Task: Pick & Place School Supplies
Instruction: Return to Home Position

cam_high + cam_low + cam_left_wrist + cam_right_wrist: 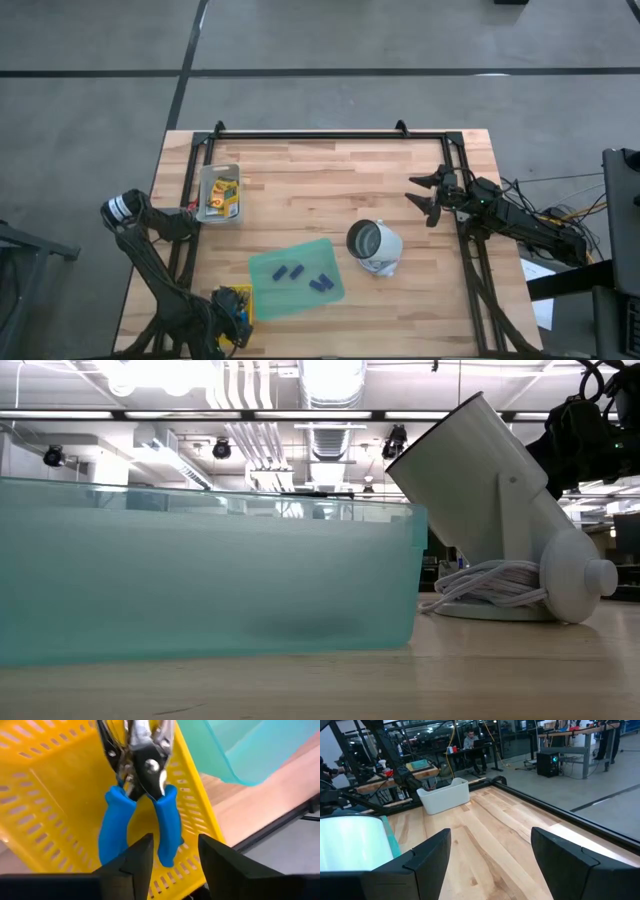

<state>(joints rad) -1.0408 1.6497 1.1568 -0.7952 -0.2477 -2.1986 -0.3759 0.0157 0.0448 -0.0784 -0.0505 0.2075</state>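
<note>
The left gripper (175, 844) hangs over the yellow basket (55, 795) at the table's left side, fingers open, holding nothing. A blue-handled tool (114, 825) lies in the basket. The right gripper (425, 197) is wide open and empty by the right edge. Crayon boxes (222, 200) sit in the gray bin (204, 190). Purple-blue pieces (290, 271) lie on the green tray (300, 299).

Bright even light, faint shadows, ceiling lamps (150, 372) glaring in low view
</note>
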